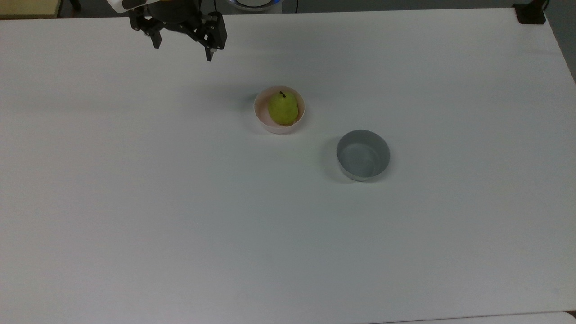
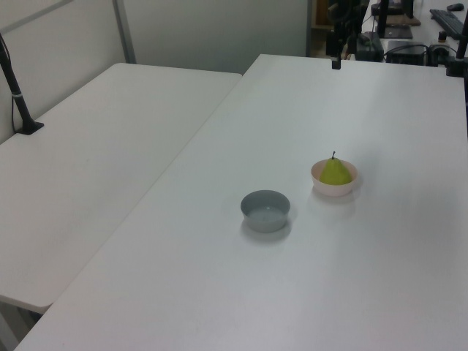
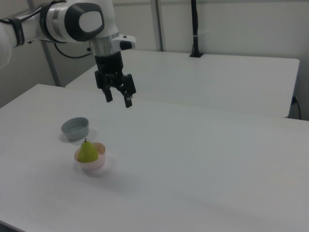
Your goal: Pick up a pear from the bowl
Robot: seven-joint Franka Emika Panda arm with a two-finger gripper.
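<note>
On the white table [image 1: 180, 202], the grey bowl [image 1: 363, 155] sits just beside the pink bowl [image 1: 279, 109], apart from it, lower and to the top view's right; in the right view the grey bowl [image 3: 75, 128] lies behind the pink one [image 3: 90, 159], and in the left view it [image 2: 265, 210] is to the pink bowl's [image 2: 334, 178] left and nearer the camera. Nothing stands between the arm and the pink bowl (bare tabletop around both). The pear [image 1: 283, 108] sits inside the pink bowl, stem up, filling most of it; same in the right view [image 3: 87, 152] and left view [image 2: 334, 172]. The gripper [image 1: 182, 50] hangs at the top view's upper left, well apart from the pear, fingers spread wide and holding nothing, touching nothing; in the right view it [image 3: 118, 100] is raised clear above the table, pointing down. A second white table [image 2: 88, 161] butts against the first on the left view's left, with a black pole [image 2: 16, 91] on a base on it. Pale wall panels behind; desks with dark equipment at the left view's far right.
</note>
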